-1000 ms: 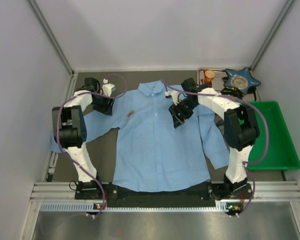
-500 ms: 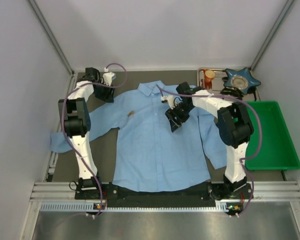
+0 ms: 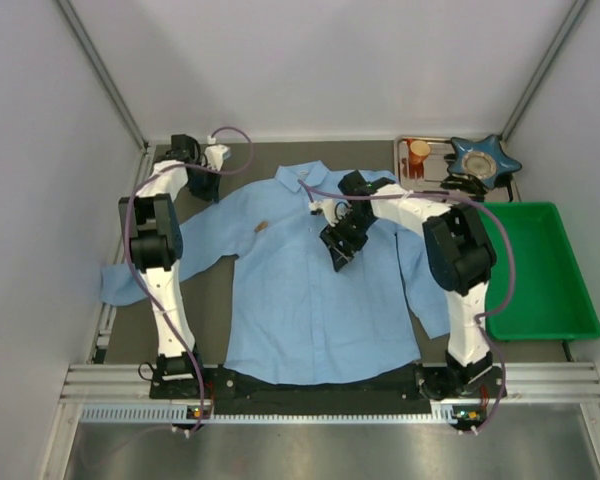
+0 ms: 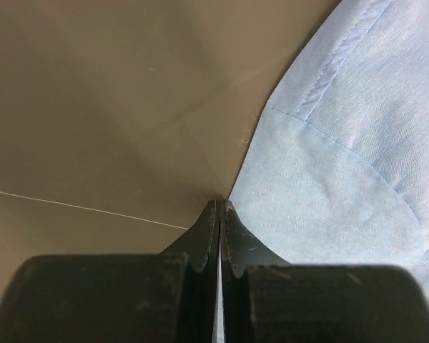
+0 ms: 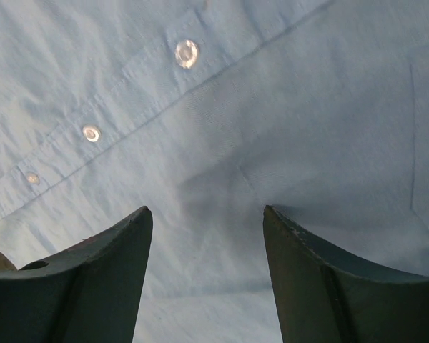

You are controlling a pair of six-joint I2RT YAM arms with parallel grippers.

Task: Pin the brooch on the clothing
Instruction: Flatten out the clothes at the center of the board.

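Observation:
The clothing [image 3: 310, 290], a light blue button-up shirt, lies flat and face up on the dark table. A small brown item, apparently the brooch [image 3: 261, 226], rests on its chest left of the button strip. My left gripper [image 3: 210, 188] is at the far left, at the shirt's shoulder. Seen from the left wrist, that gripper [image 4: 220, 205] is shut, its tips meeting on the fabric's edge [image 4: 257, 171] with a pale strip between the fingers. My right gripper [image 3: 335, 250] hovers open over the chest. Only cloth lies between the right gripper's [image 5: 207, 214] fingers, near three buttons [image 5: 186, 53].
A green bin [image 3: 565, 290] stands at the right edge. Behind it sit a blue star-shaped dish [image 3: 485, 158] and a small tray [image 3: 435, 170] with an orange item [image 3: 417, 152]. White walls close in the left, back and right sides.
My left gripper moved back to the shirt's shoulder edge and shut there. My right gripper slid left across the chest toward the button strip, still open.

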